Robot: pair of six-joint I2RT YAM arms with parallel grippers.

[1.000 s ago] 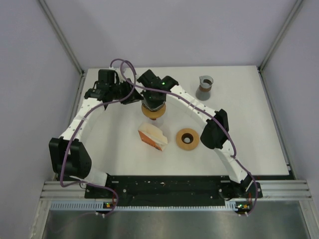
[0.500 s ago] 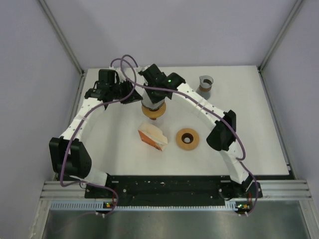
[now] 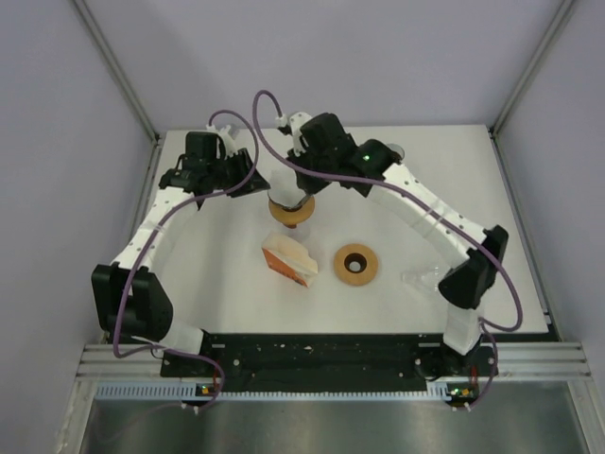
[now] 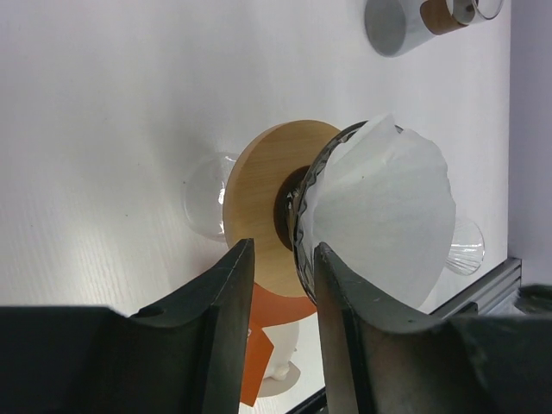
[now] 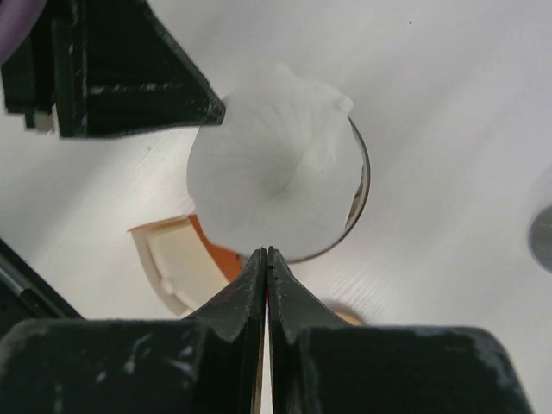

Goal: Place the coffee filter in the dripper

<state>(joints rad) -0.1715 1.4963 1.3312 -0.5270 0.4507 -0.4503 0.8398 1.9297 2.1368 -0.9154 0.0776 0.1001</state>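
Observation:
The glass dripper (image 3: 290, 216) with its wooden collar (image 4: 259, 216) stands at the middle back of the table. The white paper coffee filter (image 4: 388, 216) sits in its cone, spread open, and it shows from above in the right wrist view (image 5: 276, 185). My left gripper (image 3: 257, 182) is at the dripper's left side, its fingers (image 4: 228, 293) parted around the glass rim. My right gripper (image 3: 299, 192) hangs above the dripper with jaws pressed together and nothing between them; its tips (image 5: 267, 252) line up with the filter's near edge.
An orange and white filter box (image 3: 288, 260) lies in front of the dripper. A wooden ring (image 3: 355, 264) lies to the box's right. A grey cup (image 4: 392, 26) stands at the back right. A clear glass piece (image 3: 421, 277) lies near the right arm's elbow.
My right gripper has lifted off the dripper and drawn back toward the far side, its arm swinging right. The filter stays in the dripper. The left arm has not moved.

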